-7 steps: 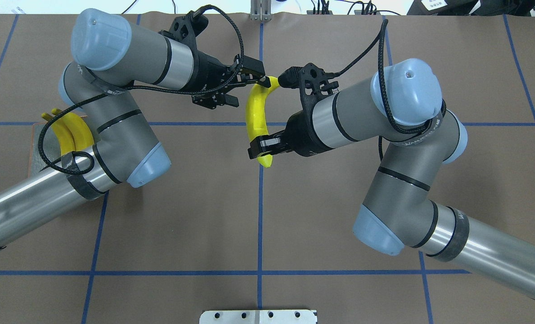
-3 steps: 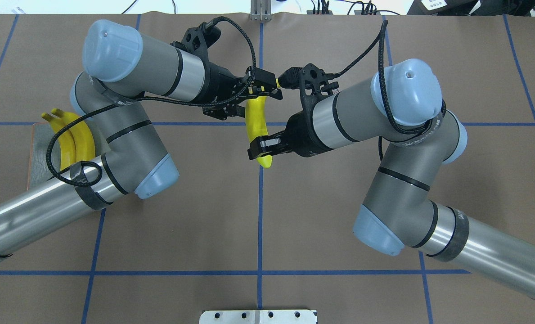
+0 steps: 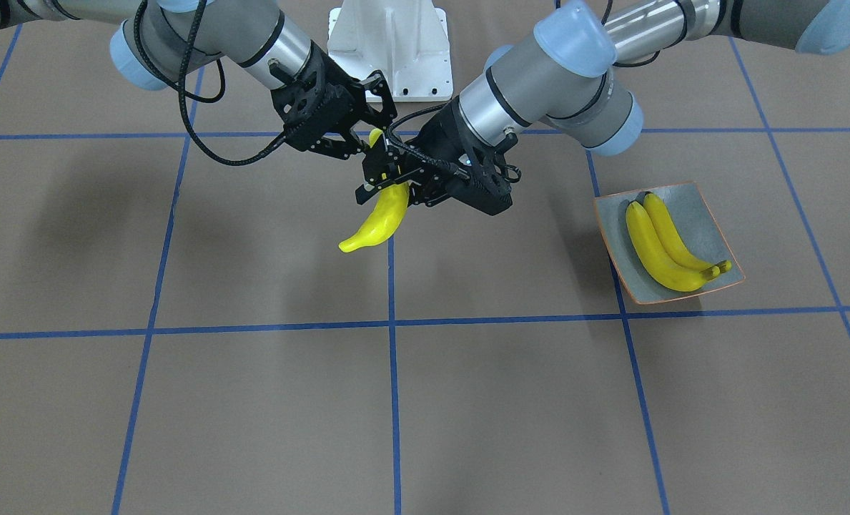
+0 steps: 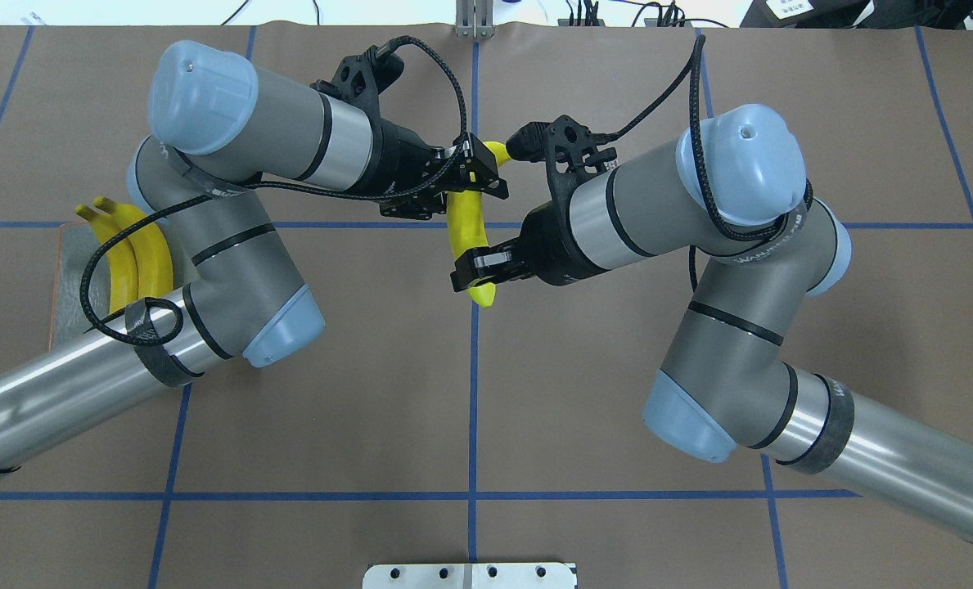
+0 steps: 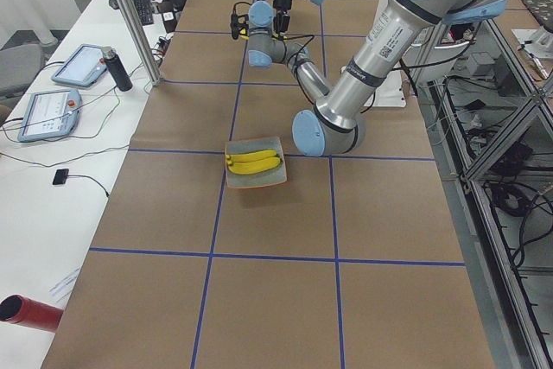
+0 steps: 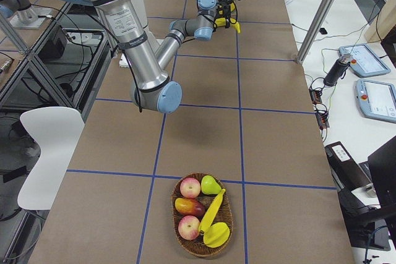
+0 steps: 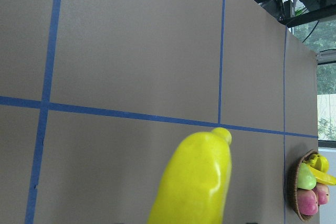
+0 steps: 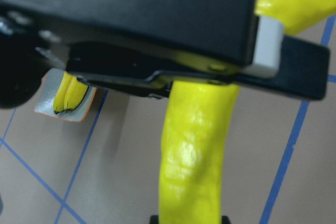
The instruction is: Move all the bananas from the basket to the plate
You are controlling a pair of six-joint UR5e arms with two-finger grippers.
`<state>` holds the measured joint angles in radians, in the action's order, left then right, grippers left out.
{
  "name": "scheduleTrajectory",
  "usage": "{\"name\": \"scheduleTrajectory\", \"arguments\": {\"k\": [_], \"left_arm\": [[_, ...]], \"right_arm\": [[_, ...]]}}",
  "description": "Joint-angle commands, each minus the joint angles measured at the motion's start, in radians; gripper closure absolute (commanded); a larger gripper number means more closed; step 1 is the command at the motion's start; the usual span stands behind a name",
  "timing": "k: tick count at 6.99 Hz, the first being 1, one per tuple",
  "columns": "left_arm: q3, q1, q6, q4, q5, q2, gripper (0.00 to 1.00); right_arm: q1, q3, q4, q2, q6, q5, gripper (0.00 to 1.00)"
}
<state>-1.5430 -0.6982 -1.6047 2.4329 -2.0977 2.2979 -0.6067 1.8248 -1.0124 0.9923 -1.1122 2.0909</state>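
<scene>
Overhead exterior: banana (image 4: 467,225), plate (image 4: 67,307) well apart

Plate (image 4: 67,286) partly hidden under the left arm (image 4: 216,245) from above, its two bananas (image 4: 130,245) mostly in view, held banana (image 4: 468,225) partly hidden by left gripper (image 4: 479,176) and right gripper (image 4: 470,274), basket (image 7: 300,192) cut off at the left wrist view's edge, grippers too tiny in side views
</scene>
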Motion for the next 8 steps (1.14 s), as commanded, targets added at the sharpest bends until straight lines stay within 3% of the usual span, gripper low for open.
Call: {"name": "scheduleTrajectory", "arguments": {"k": [1,2,3,6,7,8], "left_arm": [[-0.005,0.000,0.008,0.001,-0.002,-0.008,0.98],[-0.005,0.000,0.008,0.000,-0.013,-0.014,1.00],[-0.005,-0.001,0.008,0.000,-0.048,-0.014,1.00],[-0.005,-0.003,0.008,-0.002,-0.051,-0.015,1.00],[-0.005,-0.009,0.040,-0.003,-0.071,-0.024,1.00],[-0.005,-0.042,0.155,-0.009,-0.134,-0.061,1.00]], "right_arm": [[-0.008,0.001,0.000,-0.001,0.000,0.006,1.00],[-0.010,0.001,0.000,-0.003,0.000,0.006,1.00],[-0.010,0.002,0.000,-0.003,-0.029,0.005,0.01],[-0.015,0.004,-0.003,-0.012,-0.098,0.009,0.00],[-0.046,0.002,-0.024,-0.011,-0.100,0.052,0.00],[-0.117,0.004,-0.087,-0.011,-0.098,0.149,0.00]]}}
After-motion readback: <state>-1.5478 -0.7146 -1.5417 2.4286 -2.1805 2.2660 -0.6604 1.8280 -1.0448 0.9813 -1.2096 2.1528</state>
